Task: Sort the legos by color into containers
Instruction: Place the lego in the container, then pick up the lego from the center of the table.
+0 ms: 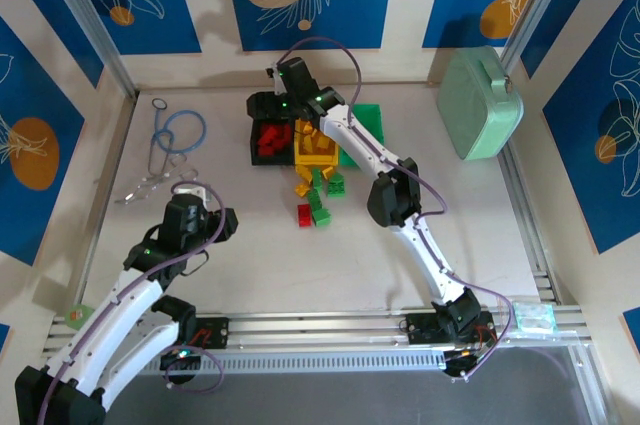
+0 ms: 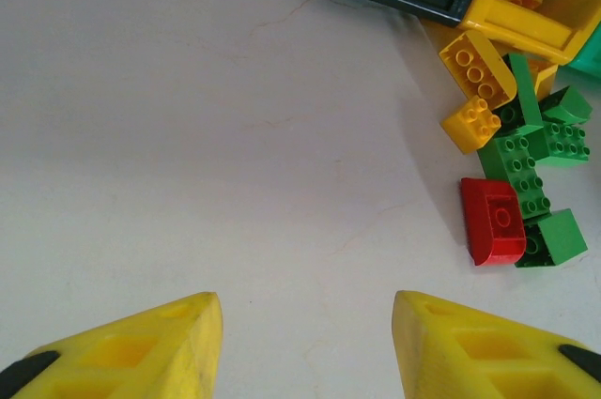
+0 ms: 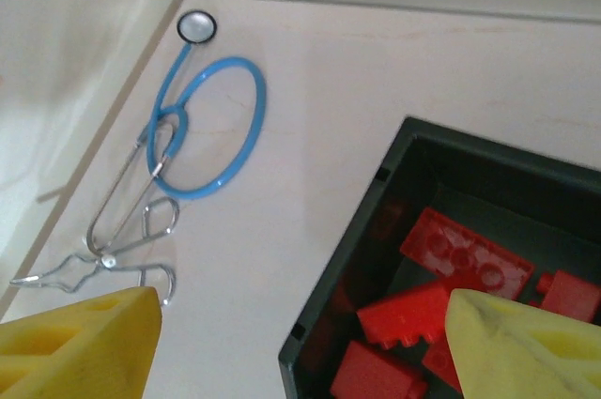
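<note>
Right wrist: the right claw (image 3: 302, 310) hung spread and empty over a corner of the black bin (image 3: 349, 230), which held red legos (image 3: 451, 253). A blue stethoscope (image 3: 221, 127) and metal forceps (image 3: 122, 239) lay on the bench (image 3: 319, 61) beside it.

Left wrist: the left claw (image 2: 305, 303) stood spread, gripping nothing, above bare bench. It was well apart from the loose legos (image 2: 516, 164), red, green and yellow, in front of the yellow bin (image 2: 526, 31).

Overhead: the green bin (image 1: 370, 123) sat just right of the yellow one.
</note>
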Available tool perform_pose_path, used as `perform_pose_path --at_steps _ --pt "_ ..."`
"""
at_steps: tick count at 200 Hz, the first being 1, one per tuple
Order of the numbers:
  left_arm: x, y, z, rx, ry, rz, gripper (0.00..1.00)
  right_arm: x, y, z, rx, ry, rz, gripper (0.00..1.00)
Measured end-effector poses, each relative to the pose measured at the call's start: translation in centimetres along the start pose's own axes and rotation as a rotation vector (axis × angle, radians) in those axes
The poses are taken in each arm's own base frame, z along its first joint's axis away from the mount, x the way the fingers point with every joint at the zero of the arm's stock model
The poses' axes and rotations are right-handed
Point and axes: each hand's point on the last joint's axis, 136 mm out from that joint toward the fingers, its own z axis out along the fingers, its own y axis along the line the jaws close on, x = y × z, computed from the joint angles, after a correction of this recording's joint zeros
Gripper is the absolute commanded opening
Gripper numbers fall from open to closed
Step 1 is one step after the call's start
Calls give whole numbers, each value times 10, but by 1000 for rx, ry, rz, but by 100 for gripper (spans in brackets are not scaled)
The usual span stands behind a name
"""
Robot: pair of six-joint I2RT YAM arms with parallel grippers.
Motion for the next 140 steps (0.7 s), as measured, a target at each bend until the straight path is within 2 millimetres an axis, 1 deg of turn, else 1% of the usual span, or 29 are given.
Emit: perform_pose_path --at_steps 33,59,74,111,127,140 --pt "5 -5 6 15 33 8 54 27 -12 -4 39 83 21 77" --pt "10 -13 14 40 61 23 57 43 -16 -19 77 126 29 76" --pt "14 -20 19 60 82 37 59 47 -16 -34 95 126 26 76" --pt "28 -38 33 96 142 88 62 56 -15 -81 130 91 21 76" --pt "35 -45 41 105 167 109 63 64 -18 -98 144 74 26 76" --pt "38 -50 47 112 184 119 63 75 -23 -110 163 70 34 76"
